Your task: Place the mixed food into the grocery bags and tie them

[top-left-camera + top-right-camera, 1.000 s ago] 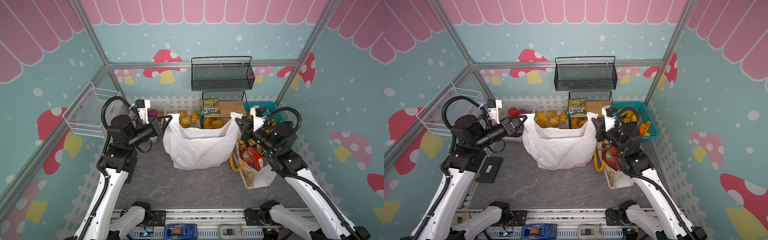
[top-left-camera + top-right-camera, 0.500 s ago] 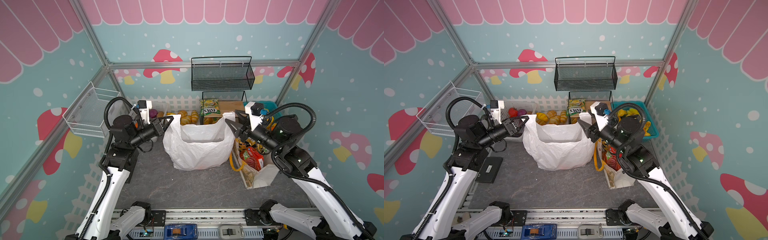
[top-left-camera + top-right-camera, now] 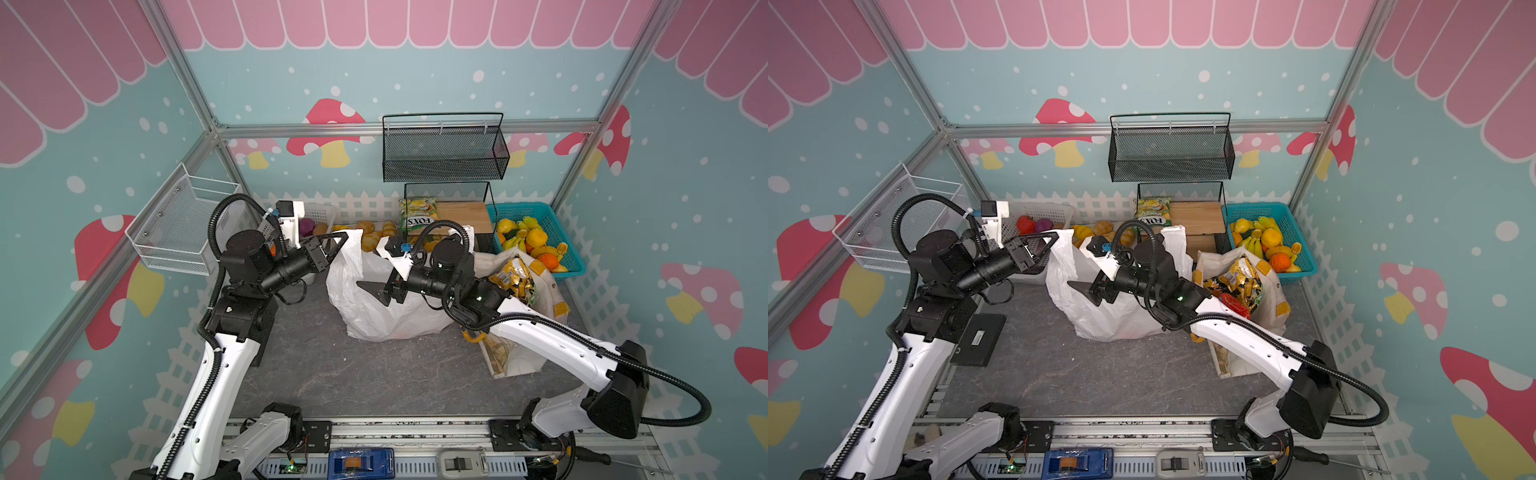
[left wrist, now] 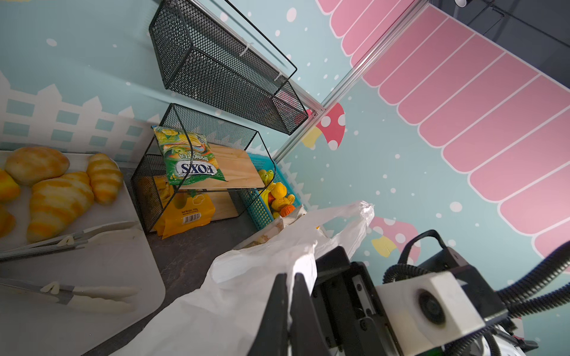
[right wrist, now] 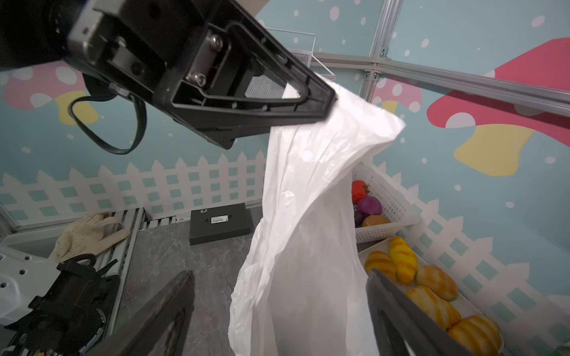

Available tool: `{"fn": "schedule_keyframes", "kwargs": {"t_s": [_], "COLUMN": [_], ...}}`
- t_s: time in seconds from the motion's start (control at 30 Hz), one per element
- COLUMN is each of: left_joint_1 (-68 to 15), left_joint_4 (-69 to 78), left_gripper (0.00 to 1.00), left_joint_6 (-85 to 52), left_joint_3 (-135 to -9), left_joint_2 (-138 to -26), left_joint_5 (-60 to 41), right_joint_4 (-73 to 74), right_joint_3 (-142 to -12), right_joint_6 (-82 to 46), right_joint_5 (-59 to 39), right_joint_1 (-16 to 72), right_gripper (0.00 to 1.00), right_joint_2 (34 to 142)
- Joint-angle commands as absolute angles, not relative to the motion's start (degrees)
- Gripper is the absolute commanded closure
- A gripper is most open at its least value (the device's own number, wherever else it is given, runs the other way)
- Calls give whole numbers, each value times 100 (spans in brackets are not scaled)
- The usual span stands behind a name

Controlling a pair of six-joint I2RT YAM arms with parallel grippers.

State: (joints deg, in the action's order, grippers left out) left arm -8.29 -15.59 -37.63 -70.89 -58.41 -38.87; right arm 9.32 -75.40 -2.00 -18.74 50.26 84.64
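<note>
Left gripper clamped shut on upper edge of thin crinkly white plastic carrier bag. Pinch sits at bag's 10 o'clock corner in both top views, film hanging from it down to grey marbled table. Right gripper jaws spread wide, gripping nothing, reaching over bag from its 3 o'clock side. Stiff off-white tote with yellow patches just beside bag at 3 o'clock. Crinkly black-and-yellow snack packet and red packet sit in tote mouth.
</note>
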Motion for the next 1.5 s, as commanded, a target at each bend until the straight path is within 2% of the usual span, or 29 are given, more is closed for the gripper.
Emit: {"fn": "schedule_keyframes", "kwargs": {"t_s": [0.0, 0.17, 0.27, 0.4, 0.5, 0.57, 0.63, 0.7, 0.87, 0.97, 1.07, 1.23, 1.47], "left_joint_1": [-831, -844, -844, -835, -830, -829, -859, -961, -1409, -1654, -1865, -1978, -2169], "left_joint_4": [-1472, -1478, -1499, -1495, -1471, -1416, -1340, -1294, -1296, -1299, -1325, -1656, -1925], "left_gripper": [100, 100, 100, 100, 100, 100, 100, 97, 65, 49, 38, 32, 29], "left_joint_6": [-3899, -3920, -3936, -3979, -3983, -3921, -3782, -3466, -2429, -1840, -1313, -708, -622], "left_joint_3": [-7101, -7097, -7103, -7116, -7132, -7112, -7068, -7017, -6828, -6730, -6679, -6832, -7234], "left_joint_2": [-5793, -5722, -5687, -5686, -5701, -5682, -5665, -5654, -5531, -5421, -5383, -5542, -6029], "left_joint_5": [-4049, -4146, -4183, -4213, -4236, -4255, -4297, -4377, -4354, -4273, -4177, -3656, -3627], "right_joint_4": [1930, 2110, 2292, 2696, 2688, 2689, 2664, 2519, 2133, 2020, 1989, 1989, 1989], "right_joint_3": [-7514, -7773, -7712, -7285, -6896, -6585, -6339, -6214, -6073, -6074, -6074, -6030, -6012], "right_joint_6": [-244, -126, -237, -378, -310, -251, -190, -167, -29, -3, -26, -11, -18], "right_joint_5": [-1736, -1892, -2393, -3026, -3167, -3164, -3308, -3491, -3588, -3735, -3879, -4024, -4156], "right_joint_1": [5037, 4880, 4668, 4521, 4518, 4475, 4418, 4308, 4132, 4109, 4106, 4104, 4105], "right_gripper": [11, 11, 17, 53, 75, 88, 93, 95, 95, 95, 95, 95, 95], "right_joint_2": [8710, 9302, 9516, 9571, 9411, 9175, 8934, 8729, 8383, 8329, 8333, 8299, 8286]}}
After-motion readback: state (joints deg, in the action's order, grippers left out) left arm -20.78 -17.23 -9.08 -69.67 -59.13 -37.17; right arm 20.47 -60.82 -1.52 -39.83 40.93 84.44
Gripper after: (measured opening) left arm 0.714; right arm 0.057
